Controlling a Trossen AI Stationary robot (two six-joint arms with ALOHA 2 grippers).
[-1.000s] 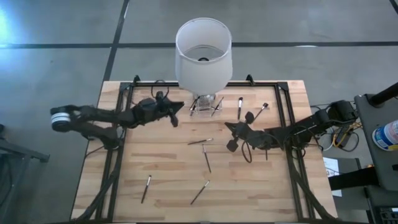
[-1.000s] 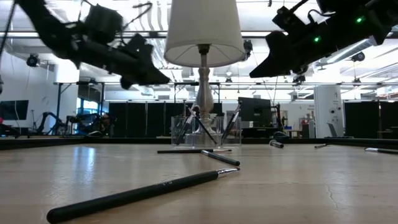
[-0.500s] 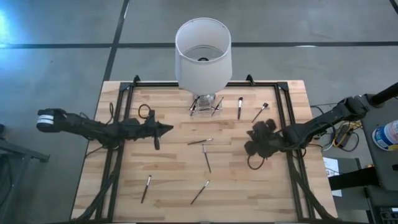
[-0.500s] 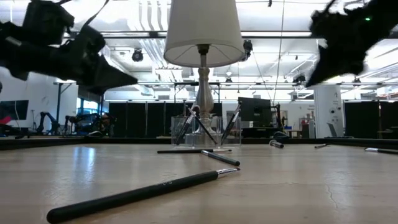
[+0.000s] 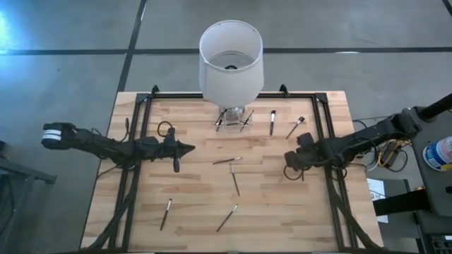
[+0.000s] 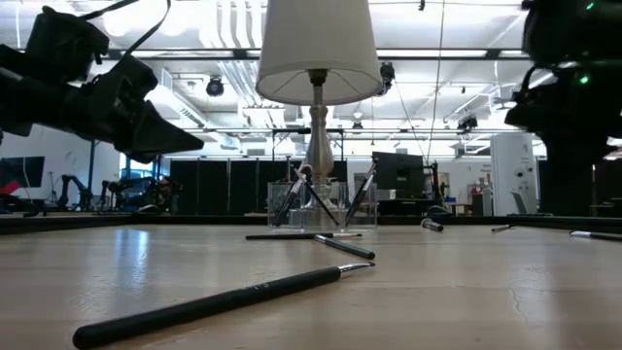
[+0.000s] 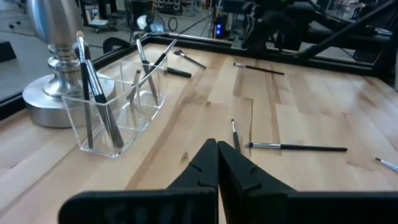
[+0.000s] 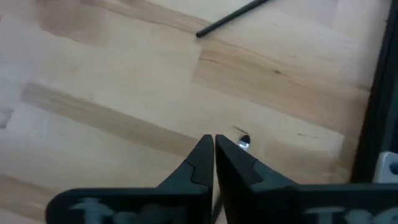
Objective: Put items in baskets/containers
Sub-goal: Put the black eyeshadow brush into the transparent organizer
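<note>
Overhead, a pale wooden plank table is seen with a large white lamp shade standing at its far edge. Just in front of the lamp's silvery metal base a small clear plastic holder is placed, and several thin dark brushes with pale tips are seen leaning inside its compartments.

More slim dark brushes are spread loose on the table: two beside the holder toward the right, a crossed pair at the middle, and two nearer the front edge. From table height, one long dark brush is seen lying closest to the camera.

The left pincer is held above the left-centre of the table, pointed toward the middle, with its fingers pressed together and nothing between them. The right pincer is held over the right side of the table, its fingers likewise clenched on nothing. A dark brush handle is seen on the wood beyond it, and another brush's tip right by the fingertips.

No brand, label or legible writing can be made out on the lamp, the holder or the brushes. A white container with blue marking is seen off the table at the right, but its text cannot be read.
</note>
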